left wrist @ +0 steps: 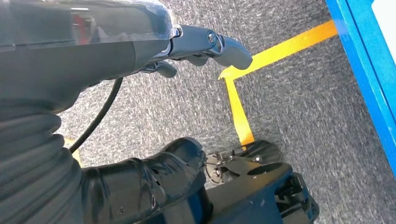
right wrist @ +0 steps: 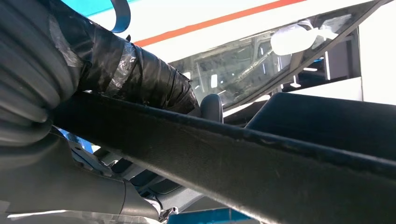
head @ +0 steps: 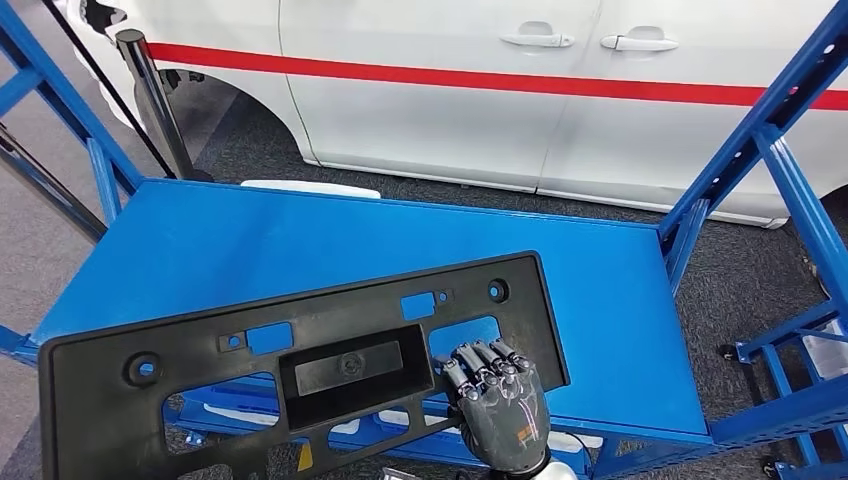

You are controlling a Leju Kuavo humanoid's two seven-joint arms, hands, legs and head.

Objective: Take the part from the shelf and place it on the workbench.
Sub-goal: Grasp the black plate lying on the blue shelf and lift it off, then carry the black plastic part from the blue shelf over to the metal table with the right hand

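From above, the long black part (head: 300, 360) hangs over the near edge of the blue tabletop (head: 600, 300), the right hand (head: 497, 400) clamped on its lower edge near one end. Gripped so far off-centre, it could sag or twist out, I'd say, or catch the tabletop's edge.

By the left wrist, the left hand (left wrist: 205, 44) hangs above the carpet, fingers loosely curled, holding nothing.

At the right wrist, the part's rim (right wrist: 261, 158) runs through the right hand's grip.
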